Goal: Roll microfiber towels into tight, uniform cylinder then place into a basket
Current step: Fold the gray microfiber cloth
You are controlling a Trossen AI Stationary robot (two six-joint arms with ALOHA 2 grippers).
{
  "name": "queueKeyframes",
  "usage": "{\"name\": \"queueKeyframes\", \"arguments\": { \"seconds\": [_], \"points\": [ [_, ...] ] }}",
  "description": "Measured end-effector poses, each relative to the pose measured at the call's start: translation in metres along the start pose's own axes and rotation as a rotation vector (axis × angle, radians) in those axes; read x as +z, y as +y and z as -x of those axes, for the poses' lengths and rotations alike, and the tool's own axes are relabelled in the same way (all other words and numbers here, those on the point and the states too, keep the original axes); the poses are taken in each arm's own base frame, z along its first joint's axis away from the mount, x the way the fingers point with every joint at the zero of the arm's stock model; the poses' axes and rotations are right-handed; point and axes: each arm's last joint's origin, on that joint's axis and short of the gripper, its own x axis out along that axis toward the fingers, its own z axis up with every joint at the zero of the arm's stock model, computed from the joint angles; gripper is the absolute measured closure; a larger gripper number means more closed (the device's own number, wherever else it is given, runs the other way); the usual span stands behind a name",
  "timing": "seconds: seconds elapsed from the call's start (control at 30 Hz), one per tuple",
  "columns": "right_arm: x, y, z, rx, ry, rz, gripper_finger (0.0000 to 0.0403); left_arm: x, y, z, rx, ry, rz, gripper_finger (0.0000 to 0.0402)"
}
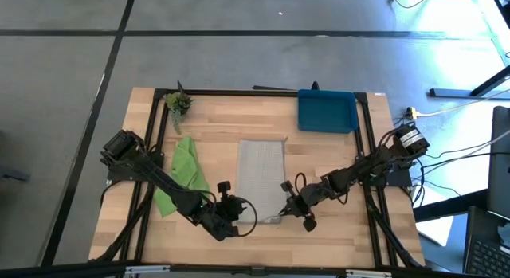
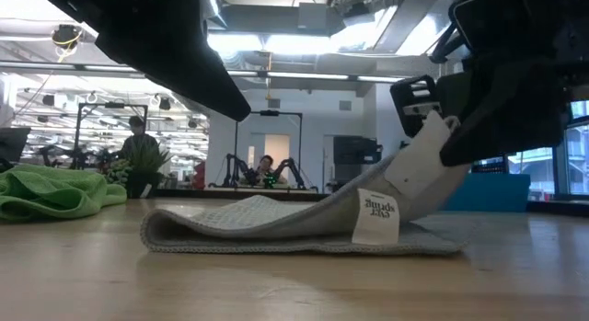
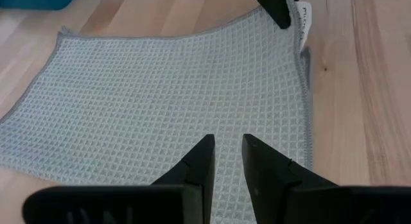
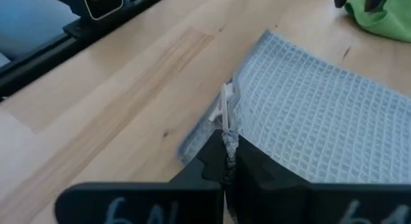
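The light grey towel lies spread in the middle of the table, with its near right corner lifted. Its white tag hangs from that raised edge. My right gripper is shut on that corner. My left gripper hovers just above the towel's near part, its fingers a narrow gap apart and holding nothing. The lime green towel lies crumpled on the table at the left. The dark-blue basket stands at the far right. My right gripper pinches the grey towel's edge at the near right corner, next to the white tag, between its two fingers. The fingers come slanting down from the table's right side. The corner is lifted off the table and the rest of the towel lies flat.
A small potted plant stands at the far left corner. A black frame runs around the tabletop's edges. Bare wood lies between the grey towel and the basket and along the near edge.
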Motion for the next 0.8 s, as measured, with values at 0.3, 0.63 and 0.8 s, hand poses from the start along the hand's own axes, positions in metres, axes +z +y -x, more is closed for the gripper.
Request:
{"name": "queueKeyframes", "arguments": {
  "seconds": [0.3,0.63,0.8],
  "points": [
    [-0.001,0.000,0.000,0.002,0.010,-0.068,0.0326,0.000,0.000,0.000,0.000,0.000,0.000,0.0331],
    [-0.013,0.011,-0.013,0.049,0.039,0.027,0.0243,0.000,0.000,0.000,0.000,0.000,-0.001,0.0331],
    [-0.020,0.022,-0.022,0.079,0.031,0.126,0.0236,0.000,0.000,0.000,0.000,0.001,-0.002,0.0331]
  ]
}}
